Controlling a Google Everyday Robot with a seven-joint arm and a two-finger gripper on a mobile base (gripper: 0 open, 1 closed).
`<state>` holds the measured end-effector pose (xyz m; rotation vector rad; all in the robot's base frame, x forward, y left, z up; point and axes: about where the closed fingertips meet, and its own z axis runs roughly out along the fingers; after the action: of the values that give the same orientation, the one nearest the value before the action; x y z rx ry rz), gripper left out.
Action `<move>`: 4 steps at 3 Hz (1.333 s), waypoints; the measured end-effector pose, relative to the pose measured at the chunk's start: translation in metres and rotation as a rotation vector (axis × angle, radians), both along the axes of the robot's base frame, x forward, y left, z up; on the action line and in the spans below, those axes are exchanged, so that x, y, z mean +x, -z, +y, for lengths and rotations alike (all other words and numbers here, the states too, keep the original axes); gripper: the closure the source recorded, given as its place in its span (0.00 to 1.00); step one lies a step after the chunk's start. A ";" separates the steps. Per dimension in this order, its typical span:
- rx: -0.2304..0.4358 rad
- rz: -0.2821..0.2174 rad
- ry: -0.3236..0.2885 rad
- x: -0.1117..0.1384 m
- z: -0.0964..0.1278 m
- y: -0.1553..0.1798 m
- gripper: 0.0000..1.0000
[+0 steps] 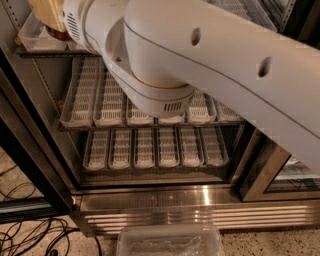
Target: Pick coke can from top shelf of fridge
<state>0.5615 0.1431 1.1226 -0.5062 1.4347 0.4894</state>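
Observation:
My gripper (47,15) is at the top left, a cream-coloured end of the big white arm (200,55), reaching into the fridge (200,200) at the level of the top shelf (30,40). A small dark red patch (62,35) shows just under the gripper; it may be the coke can, but the arm hides most of it. The top shelf carries a clear plastic lane tray at its left end. The arm covers most of the rest of that shelf, but another clear tray shows at the right end.
Two lower racks of clear slotted trays (110,100) (155,147) sit below. The black door frame (30,165) runs down the left, and a glass door (280,175) stands at the right. Cables (30,235) lie on the floor, with a clear plastic bin (170,242) in front.

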 end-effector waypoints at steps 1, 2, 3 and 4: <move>-0.024 0.000 -0.081 -0.039 0.022 0.001 1.00; -0.024 0.000 -0.081 -0.039 0.022 0.001 1.00; -0.017 -0.016 -0.113 -0.047 0.027 -0.009 1.00; 0.013 0.026 -0.130 -0.055 -0.004 -0.006 1.00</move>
<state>0.5062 0.1392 1.1287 -0.5871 1.4283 0.6110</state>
